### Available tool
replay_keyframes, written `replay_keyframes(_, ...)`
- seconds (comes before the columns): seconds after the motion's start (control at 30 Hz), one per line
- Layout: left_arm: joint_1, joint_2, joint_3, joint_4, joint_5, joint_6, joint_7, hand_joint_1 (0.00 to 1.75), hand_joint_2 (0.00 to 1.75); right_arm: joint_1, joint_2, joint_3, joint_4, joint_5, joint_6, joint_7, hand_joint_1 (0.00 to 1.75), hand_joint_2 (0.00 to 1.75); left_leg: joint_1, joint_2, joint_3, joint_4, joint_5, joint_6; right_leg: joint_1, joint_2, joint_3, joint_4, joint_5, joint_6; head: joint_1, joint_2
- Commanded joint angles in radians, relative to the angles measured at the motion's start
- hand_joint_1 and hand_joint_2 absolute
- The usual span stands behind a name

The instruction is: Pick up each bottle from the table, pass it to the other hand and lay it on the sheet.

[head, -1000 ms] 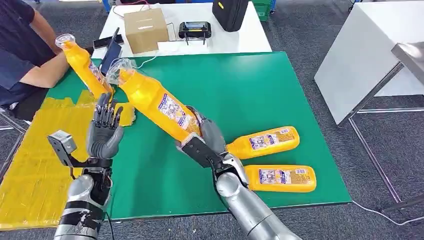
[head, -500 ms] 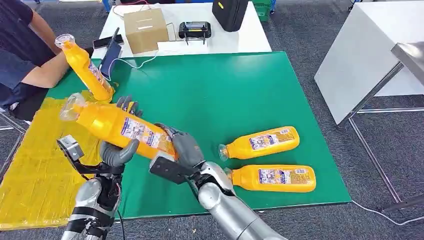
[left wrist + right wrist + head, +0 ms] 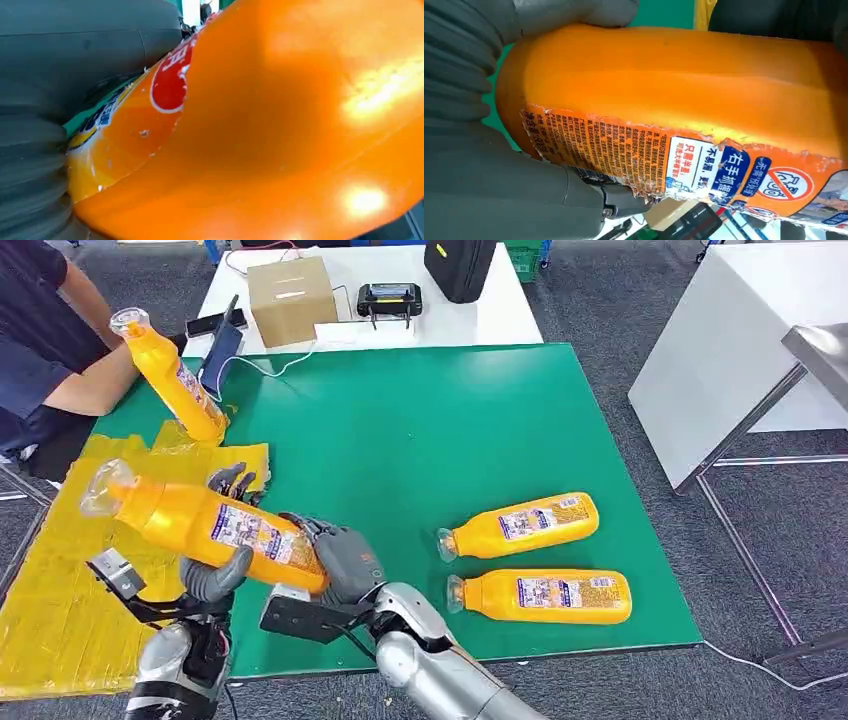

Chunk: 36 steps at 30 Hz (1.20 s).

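An orange bottle (image 3: 205, 523) with a torn label hangs tilted over the table's left front, cap end (image 3: 105, 485) above the yellow sheet (image 3: 60, 590). My right hand (image 3: 343, 560) grips its base. My left hand (image 3: 222, 565) wraps its middle, thumb in front and fingers (image 3: 233, 480) behind. Close up, the left wrist view has the bottle (image 3: 280, 130) against my left hand (image 3: 55, 75), and the right wrist view has the bottle (image 3: 674, 95) in my right hand (image 3: 479, 175). Two more orange bottles (image 3: 522, 525) (image 3: 545, 597) lie on the green table (image 3: 450, 420) at the front right.
A person sits at the far left, and a fourth orange bottle (image 3: 168, 375) stands upright at the sheet's far edge. A cardboard box (image 3: 290, 298), a black device (image 3: 390, 300) and a black bag (image 3: 460, 265) sit on the white table behind. Another white table (image 3: 760, 350) stands right.
My right arm has swung the bottle left and down, from over the green table to above the sheet's edge. My left hand, held up open before, now wraps the bottle.
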Motion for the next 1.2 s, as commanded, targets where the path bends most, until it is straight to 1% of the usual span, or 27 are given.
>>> replay_keyframes(0.03,-0.07,-0.009,-0.006,0.024,-0.036,0.025,0.002,1.75,1.75,0.012,-0.025,0.129,0.043,0.017,0.031,-0.015,1.75,1.75,0.002,-0.006,0.004,0.0,-0.001,-0.001,0.001,0.002,0.005,-0.001,-0.002,-0.001,0.0,0.0)
replay_keyframes(0.1,-0.065,-0.004,-0.01,0.015,-0.064,0.039,-0.007,1.75,1.75,0.019,-0.032,0.127,0.028,0.027,0.031,-0.019,1.75,1.75,0.001,-0.004,0.002,-0.001,0.0,0.0,0.0,0.001,0.003,-0.001,-0.001,-0.001,0.0,0.0)
replay_keyframes(0.23,-0.056,0.007,-0.011,-0.007,-0.169,0.1,-0.045,1.75,1.75,0.032,-0.052,0.11,-0.023,0.034,0.022,-0.012,1.75,1.75,0.002,-0.006,0.004,0.0,-0.002,-0.001,0.001,0.002,0.006,-0.001,-0.002,-0.001,0.0,0.0)
replay_keyframes(0.3,-0.057,0.011,-0.008,-0.013,-0.226,0.14,-0.061,1.75,1.75,0.031,-0.071,0.09,-0.05,0.031,0.019,-0.008,1.75,1.75,0.001,-0.004,0.002,0.0,0.0,0.0,0.001,0.001,0.003,-0.001,-0.001,-0.001,0.0,0.0)
replay_keyframes(0.33,-0.059,0.018,-0.009,-0.015,-0.262,0.163,-0.068,1.75,1.75,0.032,-0.077,0.081,-0.066,0.03,0.02,-0.008,1.75,1.75,0.002,-0.007,0.004,0.0,-0.002,-0.001,0.001,0.002,0.006,-0.001,-0.003,-0.002,0.0,0.0)
replay_keyframes(0.37,-0.062,0.026,-0.013,-0.013,-0.349,0.227,-0.072,1.75,1.75,0.043,-0.083,0.055,-0.093,0.026,0.009,-0.005,1.75,1.75,0.002,-0.006,0.003,0.0,-0.001,-0.001,0.001,0.001,0.005,-0.001,-0.002,-0.001,0.0,0.0)
replay_keyframes(0.4,-0.062,0.03,-0.011,-0.015,-0.419,0.282,-0.072,1.75,1.75,0.058,-0.091,0.028,-0.127,0.016,0.003,-0.006,1.57,1.75,0.001,-0.005,0.002,0.0,0.0,-0.001,0.0,0.001,0.003,-0.001,-0.001,-0.001,0.0,0.0)
replay_keyframes(0.43,-0.054,0.043,-0.017,-0.028,-0.539,0.379,-0.09,1.75,1.75,0.073,-0.105,0.01,-0.171,0.022,-0.016,-0.011,0.0,1.75,0.002,-0.007,0.004,0.0,-0.001,-0.001,0.001,0.001,0.006,-0.001,-0.002,-0.001,0.0,0.0)
replay_keyframes(0.47,-0.044,0.049,-0.018,-0.038,-0.679,0.492,-0.079,1.75,1.75,0.087,-0.127,-0.004,-0.222,0.021,-0.018,-0.009,0.0,1.75,0.002,-0.006,0.003,0.0,-0.001,-0.001,0.001,0.001,0.005,-0.001,-0.002,-0.001,0.0,0.0)
replay_keyframes(0.5,-0.029,0.051,-0.016,-0.053,-0.756,0.549,-0.073,1.75,1.75,0.11,-0.15,-0.025,-0.287,0.016,-0.018,-0.009,0.0,1.75,0.002,-0.006,0.002,0.0,-0.001,-0.001,0.001,0.001,0.004,-0.001,-0.001,-0.001,0.0,0.0)
replay_keyframes(0.53,-0.014,0.046,-0.01,-0.071,-0.762,0.552,-0.074,1.75,1.75,0.121,-0.174,-0.034,-0.331,0.008,0.004,-0.007,0.0,1.75,0.001,-0.005,0.001,-0.001,0.0,0.0,0.0,0.0,0.003,-0.001,-0.001,-0.001,0.0,0.0)
replay_keyframes(0.57,-0.012,0.045,-0.009,-0.074,-0.763,0.552,-0.074,1.75,1.75,0.124,-0.176,-0.035,-0.338,0.008,0.008,-0.005,0.0,1.75,0.002,-0.006,0.004,0.0,-0.002,-0.001,0.0,0.002,0.006,-0.001,-0.002,-0.001,0.0,0.0)
replay_keyframes(0.63,-0.012,0.045,-0.009,-0.074,-0.763,0.552,-0.074,1.75,1.75,0.124,-0.176,-0.035,-0.338,0.008,0.008,-0.005,0.0,1.75,0.002,-0.005,0.005,0.0,-0.003,-0.001,0.0,0.005,0.007,-0.001,-0.003,-0.001,0.0,0.0)
replay_keyframes(0.67,-0.012,0.042,-0.01,-0.072,-0.765,0.552,-0.074,1.75,1.75,0.127,-0.172,-0.036,-0.336,0.009,0.009,-0.005,0.0,1.75,0.001,-0.002,0.003,-0.001,-0.002,-0.001,0.0,0.004,0.004,-0.001,-0.001,-0.001,-0.002,0.0)
replay_keyframes(0.7,-0.012,0.042,-0.01,-0.072,-0.765,0.552,-0.074,1.75,1.75,0.127,-0.172,-0.036,-0.336,0.009,0.009,-0.005,0.0,1.75,0.0,-0.002,0.002,-0.001,-0.001,-0.001,0.0,0.003,0.003,-0.001,-0.001,-0.001,0.0,0.0)
replay_keyframes(0.73,-0.012,0.042,-0.01,-0.072,-0.765,0.552,-0.074,1.75,1.75,0.127,-0.172,-0.036,-0.336,0.009,0.009,-0.005,0.0,1.75,0.002,-0.006,0.004,0.0,-0.003,-0.001,0.0,0.002,0.006,-0.001,-0.003,-0.001,-0.001,0.0)
replay_keyframes(0.8,-0.014,0.041,-0.011,-0.068,-0.766,0.552,-0.075,1.75,1.75,0.127,-0.166,-0.035,-0.327,0.009,0.011,-0.005,0.0,1.75,0.001,-0.003,0.002,0.0,-0.002,-0.001,0.001,0.003,0.004,-0.001,-0.002,-0.001,0.0,0.0)
replay_keyframes(0.83,-0.014,0.041,-0.011,-0.068,-0.766,0.552,-0.075,1.75,1.75,0.127,-0.166,-0.035,-0.327,0.009,0.011,-0.005,0.0,1.75,0.002,-0.004,0.005,0.0,-0.003,-0.001,0.0,0.006,0.007,-0.001,-0.003,-0.001,0.0,0.0)
replay_keyframes(0.9,-0.014,0.041,-0.011,-0.068,-0.766,0.552,-0.075,1.75,1.75,0.127,-0.166,-0.035,-0.327,0.009,0.011,-0.005,0.0,1.75,0.001,-0.001,0.003,0.0,-0.002,-0.001,0.0,0.005,0.004,-0.001,-0.001,-0.001,0.0,0.0)
replay_keyframes(0.93,-0.014,0.041,-0.011,-0.068,-0.766,0.552,-0.075,1.75,1.75,0.127,-0.166,-0.035,-0.327,0.009,0.011,-0.005,0.0,1.75,0.002,-0.003,0.004,0.0,-0.003,-0.001,0.0,0.006,0.006,-0.001,-0.002,-0.001,0.0,0.0)
replay_keyframes(0.97,-0.009,0.048,-0.01,-0.066,-0.915,0.673,-0.052,1.75,1.75,0.135,-0.173,-0.047,-0.349,0.014,-0.019,-0.023,0.0,0.0,0.002,-0.005,0.006,0.0,-0.004,-0.001,0.0,0.007,0.008,-0.001,-0.003,-0.002,0.0,0.0)
replay_keyframes(1.0,0.003,0.053,-0.017,-0.064,-1.022,0.742,-0.025,1.75,1.75,0.15,-0.199,-0.06,-0.403,0.005,-0.032,-0.031,0.0,0.0,0.002,-0.004,0.004,0.0,-0.002,-0.001,0.0,0.004,0.005,-0.001,-0.002,-0.001,0.0,0.0)
replay_keyframes(1.07,0.036,0.061,0.003,-0.046,-1.333,0.922,0.087,1.75,1.75,0.185,-0.286,-0.094,-0.553,-0.011,-0.032,-0.039,0.0,0.0,0.002,-0.005,0.007,0.0,-0.004,-0.001,0.0,0.007,0.008,-0.001,-0.004,-0.002,0.0,0.0)
replay_keyframes(1.1,0.042,0.066,0.0,-0.027,-1.362,0.924,0.108,1.75,1.75,0.196,-0.324,-0.109,-0.606,-0.005,-0.033,-0.043,0.0,0.0,0.001,-0.004,0.004,-0.001,-0.002,-0.001,0.0,0.004,0.006,-0.002,-0.002,-0.001,0.0,0.0)
replay_keyframes(1.13,0.038,0.076,-0.002,0.006,-1.393,0.939,0.124,1.75,1.75,0.205,-0.367,-0.136,-0.656,-0.018,-0.011,-0.051,0.0,0.0,0.002,-0.005,0.007,-0.001,-0.003,-0.001,0.0,0.005,0.009,-0.002,-0.003,-0.001,0.0,0.0)
replay_keyframes(1.17,0.038,0.079,0.015,0.037,-1.511,1.002,0.172,1.75,1.75,0.214,-0.401,-0.16,-0.692,-0.001,-0.024,-0.064,0.0,0.0,0.0,-0.004,0.004,-0.001,-0.002,0.0,-0.001,0.002,0.006,-0.002,-0.002,0.0,0.0,0.0)
replay_keyframes(1.2,0.025,0.089,0.01,0.08,-1.567,1.016,0.193,1.75,1.75,0.236,-0.413,-0.199,-0.721,-0.045,-0.034,-0.112,0.0,0.0,-0.001,-0.004,0.002,-0.002,-0.001,0.0,-0.001,0.001,0.004,-0.002,-0.001,0.0,-0.001,0.0)
